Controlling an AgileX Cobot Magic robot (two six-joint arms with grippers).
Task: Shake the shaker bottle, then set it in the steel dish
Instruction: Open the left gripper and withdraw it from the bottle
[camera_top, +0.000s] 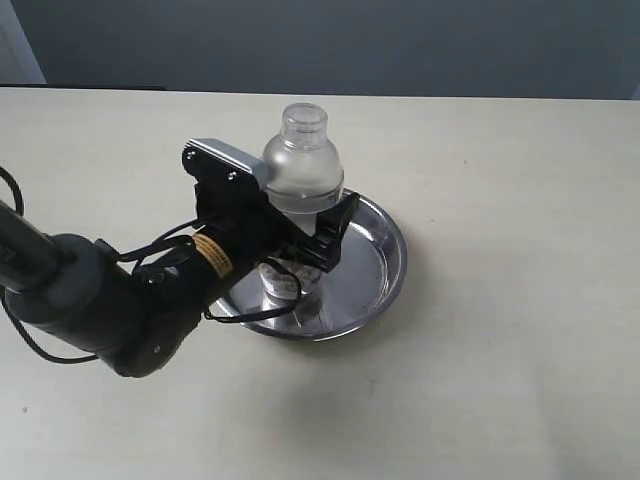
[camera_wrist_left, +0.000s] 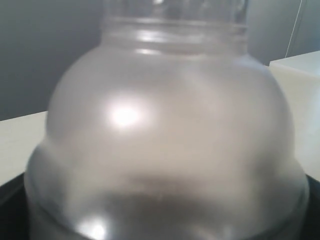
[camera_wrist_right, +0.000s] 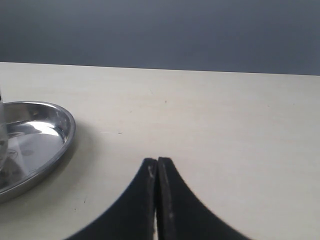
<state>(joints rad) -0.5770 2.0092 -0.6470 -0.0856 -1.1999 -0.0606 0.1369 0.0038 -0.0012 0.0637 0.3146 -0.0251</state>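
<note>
The shaker bottle (camera_top: 300, 170) stands upright inside the steel dish (camera_top: 390, 250), on the left part of its flat bottom, with the clear cap (camera_top: 303, 125) on top. The dish lies near the middle of the pale worktop (camera_top: 500, 380). The left gripper (camera_top: 310, 235) is around the middle of the bottle, with one black finger (camera_top: 342, 225) at each side. I cannot tell if the fingers press the bottle or stand just free of it. In the left wrist view the frosted dome of the bottle fills almost all the picture. The right gripper (camera_wrist_right: 157, 161) is well apart from the dish, some way above the bare worktop, and its two fingers are pressed together with nothing between them.
</note>
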